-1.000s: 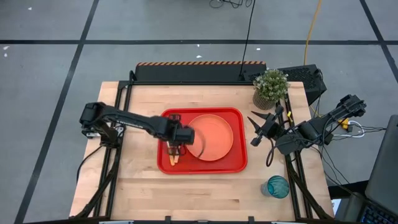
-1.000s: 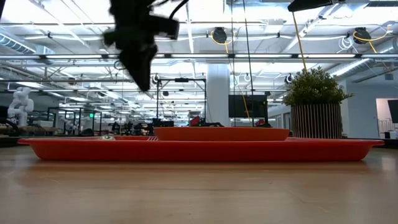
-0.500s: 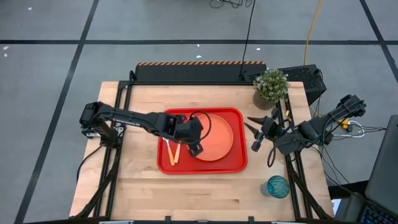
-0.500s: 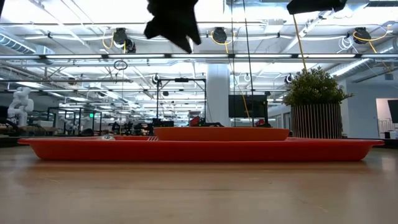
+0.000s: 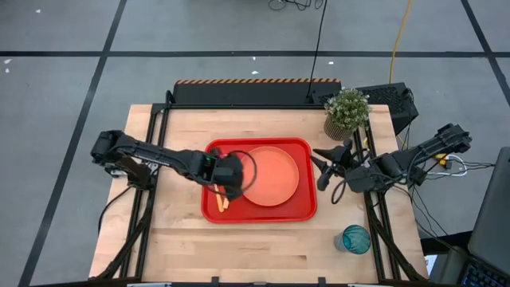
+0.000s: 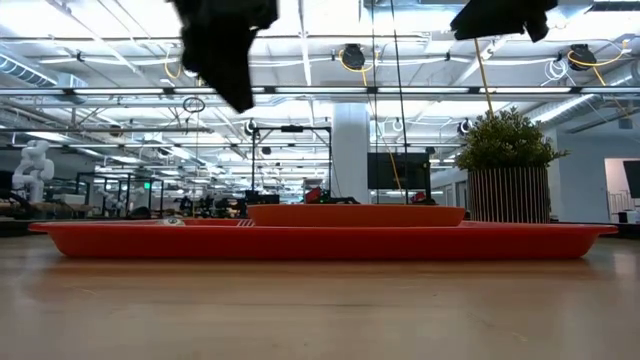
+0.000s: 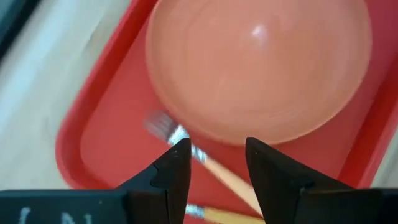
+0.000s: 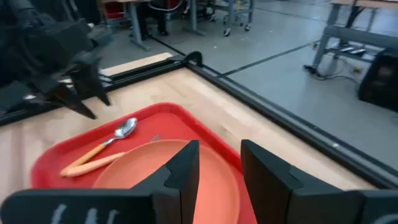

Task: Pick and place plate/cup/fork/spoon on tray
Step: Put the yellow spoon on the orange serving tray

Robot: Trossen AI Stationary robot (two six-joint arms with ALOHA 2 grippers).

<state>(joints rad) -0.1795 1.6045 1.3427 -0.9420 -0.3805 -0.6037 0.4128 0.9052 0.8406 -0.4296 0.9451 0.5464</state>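
You're seeing 1 tray [image 5: 259, 209], 1 plate [image 5: 271, 175], 1 fork [image 7: 171, 134], 1 spoon [image 8: 102, 148], 1 cup [image 5: 356, 238] and 1 potted plant [image 5: 346, 111]. The plate's sitting inside the tray; fork & spoon are lying side by side in the tray just beside the plate, on the left arm's side. The cup's standing on the wooden surface [image 5: 239, 247] near the front right corner, well apart from the tray. Your left end effector [image 7: 216, 155] is hovering over the cutlery w/ fingers apart, holding nothing. Your right end effector [image 8: 219, 163] is hanging beside the tray's right edge, fingers apart, empty. Behind the surface, a big workshop w/ ceiling lights & racks is showing.
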